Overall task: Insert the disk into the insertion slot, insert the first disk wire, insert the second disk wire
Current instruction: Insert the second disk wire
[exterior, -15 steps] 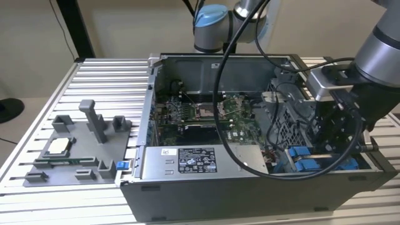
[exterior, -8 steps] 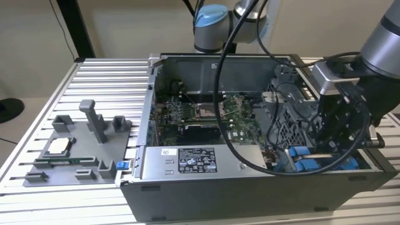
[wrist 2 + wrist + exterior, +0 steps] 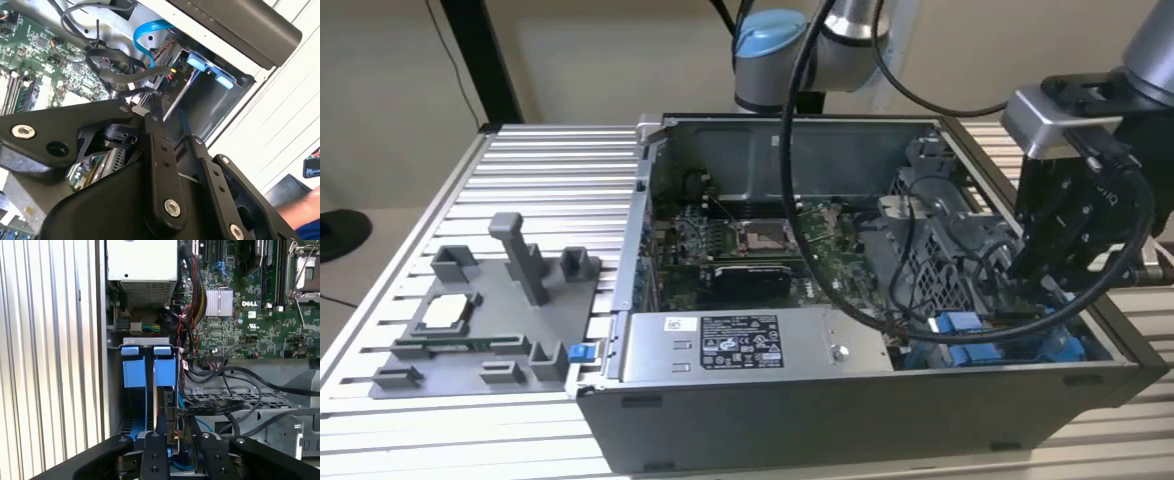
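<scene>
The disk (image 3: 166, 396) stands on edge in the insertion slot (image 3: 150, 342), with the two bright blue tabs (image 3: 134, 372) of its carrier showing at the grey bay's end. In the exterior view the slot's blue rails (image 3: 987, 355) lie in the case's near corner on the exterior view's right. My gripper (image 3: 176, 422) reaches down into that corner (image 3: 1041, 270). Its fingers (image 3: 161, 424) stand open by a black disk wire (image 3: 212, 407) at the disk's edge. A blue cable (image 3: 142, 32) loops above the same spot.
The open case holds a green motherboard (image 3: 747, 240), a grey power supply box with a sticker (image 3: 740, 345) and a perforated cage (image 3: 947, 250). Black cable bundles (image 3: 107, 62) crowd the disk. A grey fixture (image 3: 480, 320) sits on the slatted table at the exterior view's left.
</scene>
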Tool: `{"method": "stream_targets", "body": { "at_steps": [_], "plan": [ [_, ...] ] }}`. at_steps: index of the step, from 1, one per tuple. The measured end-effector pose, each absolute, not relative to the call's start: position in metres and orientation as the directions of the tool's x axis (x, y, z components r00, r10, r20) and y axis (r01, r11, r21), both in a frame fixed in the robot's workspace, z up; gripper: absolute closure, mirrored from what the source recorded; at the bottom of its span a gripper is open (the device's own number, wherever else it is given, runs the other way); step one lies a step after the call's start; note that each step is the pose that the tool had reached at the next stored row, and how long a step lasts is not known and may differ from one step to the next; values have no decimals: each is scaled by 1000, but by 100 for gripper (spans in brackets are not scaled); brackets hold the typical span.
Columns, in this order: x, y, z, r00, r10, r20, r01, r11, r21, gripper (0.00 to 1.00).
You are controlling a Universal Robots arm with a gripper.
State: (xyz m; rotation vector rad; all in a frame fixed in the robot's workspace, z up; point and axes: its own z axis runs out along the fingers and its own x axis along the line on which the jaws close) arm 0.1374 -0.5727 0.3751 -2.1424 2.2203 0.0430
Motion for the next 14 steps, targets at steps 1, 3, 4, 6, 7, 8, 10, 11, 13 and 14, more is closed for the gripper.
{"method": "stream_targets", "body": {
  "at_steps": [1,3,4,6,7,8,10,11,13,14],
  "plan": [
    [137,-573,379,-35,-998,-59,-999,36,-19,0],
    [137,-573,387,-35,-998,-59,-999,36,-19,0],
    [137,-573,391,-35,-998,-59,-999,36,-19,0],
    [137,-573,399,-35,-998,-59,-999,36,-19,0],
    [137,-573,402,-35,-998,-59,-999,36,-19,0],
    [137,-573,403,-35,-998,-59,-999,36,-19,0],
    [137,-573,403,-35,-998,-60,-999,36,-19,0],
    [137,-573,403,-35,-998,-59,-999,36,-19,0],
    [137,-573,403,-35,-998,-59,-999,36,-19,0],
    [137,-573,403,-35,-998,-60,-999,36,-19,0]
  ]
}}
